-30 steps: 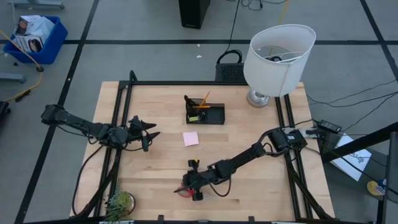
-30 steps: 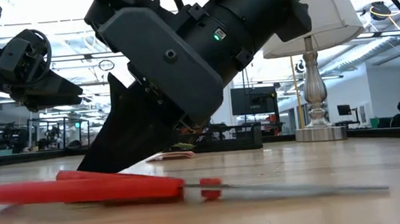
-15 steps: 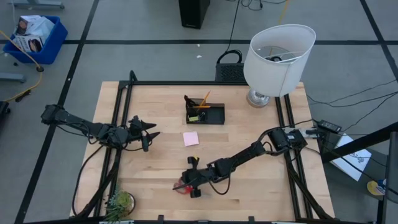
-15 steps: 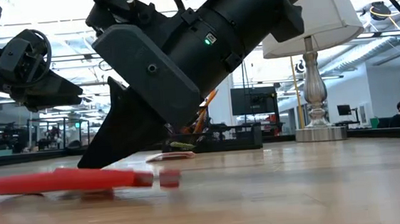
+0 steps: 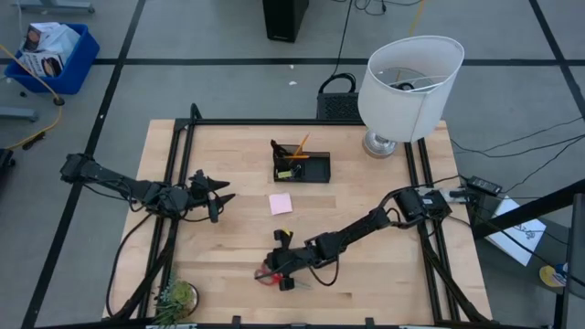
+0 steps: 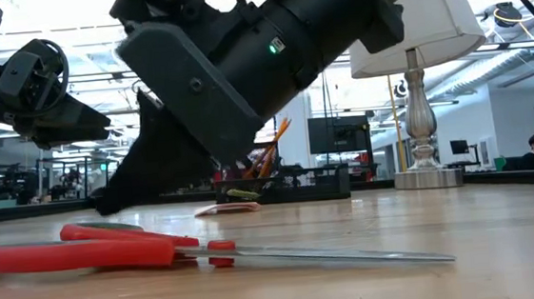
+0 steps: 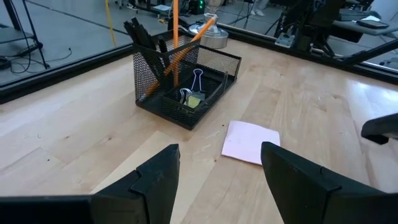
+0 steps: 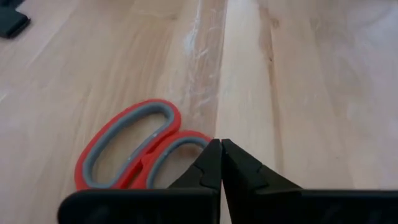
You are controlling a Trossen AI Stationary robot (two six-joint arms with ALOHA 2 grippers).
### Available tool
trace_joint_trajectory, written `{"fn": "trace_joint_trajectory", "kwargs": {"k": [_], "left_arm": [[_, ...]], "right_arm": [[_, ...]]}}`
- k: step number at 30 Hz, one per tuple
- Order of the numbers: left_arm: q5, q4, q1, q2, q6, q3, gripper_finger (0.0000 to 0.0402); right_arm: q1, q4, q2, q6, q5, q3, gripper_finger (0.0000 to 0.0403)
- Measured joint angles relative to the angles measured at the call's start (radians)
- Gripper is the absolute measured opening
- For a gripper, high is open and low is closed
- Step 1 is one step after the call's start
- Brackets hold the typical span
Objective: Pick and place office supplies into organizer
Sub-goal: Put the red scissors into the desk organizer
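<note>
Red-handled scissors (image 5: 267, 274) lie flat near the table's near edge, also seen in the low view (image 6: 160, 251) and the right wrist view (image 8: 127, 155). My right gripper (image 5: 273, 270) is shut, its tips (image 8: 221, 145) at the handle loops. The black mesh organizer (image 5: 303, 164) holds orange pencils (image 7: 176, 37) and black pens in its cup. A pink sticky-note pad (image 5: 281, 203) lies flat in front of it. My left gripper (image 5: 224, 195) hovers open at the table's left, facing the organizer (image 7: 186, 81). My right gripper's shut fingertips (image 8: 211, 155) stand at the rim of the scissors' smaller handle loop (image 8: 186, 138), coming slanting down from the table's right. I cannot tell whether they touch it. The scissors lie flat on the table.
A big white lamp (image 5: 409, 84) stands at the far right corner. A small green plant (image 5: 175, 297) sits at the near left corner. A binder clip (image 7: 198, 78) lies in the organizer's tray. Bare wood lies between the pad and the scissors.
The scissors have slid and swung round on the table by the right gripper's shut fingers; their handles now stand slightly apart. The right gripper has risen a little off the table.
</note>
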Motion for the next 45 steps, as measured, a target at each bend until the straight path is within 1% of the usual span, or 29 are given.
{"fn": "trace_joint_trajectory", "kwargs": {"k": [6, 10, 12, 15, 23, 27, 31, 36, 40, 43, 45], "left_arm": [[0.000, -0.001, 0.000, 0.001, 0.000, 0.000, 0.0230], [0.000, 0.000, 0.000, 0.005, -0.003, 0.000, 0.0230], [0.000, 0.001, 0.000, 0.005, -0.007, 0.000, 0.0230], [0.000, 0.002, 0.000, 0.005, -0.008, 0.000, 0.0230], [-0.001, 0.007, 0.000, 0.005, -0.008, 0.000, 0.0230], [0.000, 0.007, 0.000, 0.005, -0.010, 0.000, 0.0230], [-0.001, 0.007, 0.000, 0.005, -0.010, 0.000, 0.0230], [-0.001, 0.008, 0.000, 0.005, -0.010, 0.000, 0.0230], [-0.001, 0.008, 0.000, 0.005, -0.008, 0.000, 0.0230], [-0.001, 0.008, 0.000, 0.005, -0.005, 0.000, 0.0230], [-0.001, 0.008, 0.000, 0.005, -0.004, 0.000, 0.0230]], "right_arm": [[0.014, -0.005, -0.046, -0.036, 0.050, 0.000, 0.0000], [0.027, -0.013, -0.063, -0.041, 0.048, 0.000, 0.0000], [0.031, -0.021, -0.065, -0.069, 0.023, 0.000, 0.0007], [0.029, -0.020, -0.065, -0.057, -0.004, 0.000, 0.0040], [0.009, -0.031, -0.065, 0.003, -0.001, 0.000, 0.0175], [0.011, -0.032, -0.046, -0.010, -0.003, -0.006, 0.0210], [0.007, -0.026, -0.031, -0.005, -0.002, -0.027, 0.0218], [-0.007, 0.050, -0.031, 0.009, -0.002, -0.066, 0.0204], [-0.015, 0.074, -0.031, 0.031, -0.004, -0.081, 0.0196], [-0.015, 0.077, -0.031, 0.036, -0.021, -0.088, 0.0195], [-0.016, 0.107, -0.021, 0.036, -0.033, -0.088, 0.0196]]}}
